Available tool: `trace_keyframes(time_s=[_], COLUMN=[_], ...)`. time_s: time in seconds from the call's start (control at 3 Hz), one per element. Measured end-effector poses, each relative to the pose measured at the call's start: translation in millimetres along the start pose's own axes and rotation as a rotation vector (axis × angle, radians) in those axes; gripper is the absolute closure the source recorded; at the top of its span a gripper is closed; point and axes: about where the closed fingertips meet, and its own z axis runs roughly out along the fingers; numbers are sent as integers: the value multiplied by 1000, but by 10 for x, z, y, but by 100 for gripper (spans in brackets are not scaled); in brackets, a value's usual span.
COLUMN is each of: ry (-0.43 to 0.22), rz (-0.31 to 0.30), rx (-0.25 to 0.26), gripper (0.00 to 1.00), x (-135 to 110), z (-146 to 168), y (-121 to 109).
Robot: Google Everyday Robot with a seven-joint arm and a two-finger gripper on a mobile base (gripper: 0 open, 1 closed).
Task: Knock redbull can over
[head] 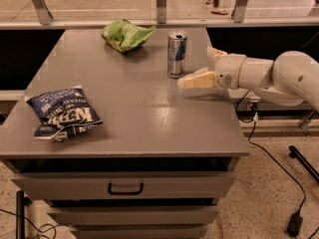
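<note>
The redbull can [176, 54] stands upright near the far right part of the grey table [139, 113]. It is slim, silver and blue, with a silver top. My gripper [195, 66] reaches in from the right on a white arm [279, 76], just right of the can and at about the height of its lower half. Its cream fingers [197, 80] are spread apart, and the nearer fingertip ends close to the can's base without clearly touching it. Nothing is held.
A green chip bag [125, 35] lies at the table's far edge, left of the can. A dark blue chip bag [62, 114] lies near the front left. Drawers [124, 187] sit under the tabletop. Cables [269, 158] run over the floor at the right.
</note>
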Motion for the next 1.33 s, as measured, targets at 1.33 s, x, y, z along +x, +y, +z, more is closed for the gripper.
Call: trace_keyframes(time_s=[1.33], ry=[-91], rz=[-16], rx=[-72], gripper=[18], x=[-272], z=[710], y=[-86])
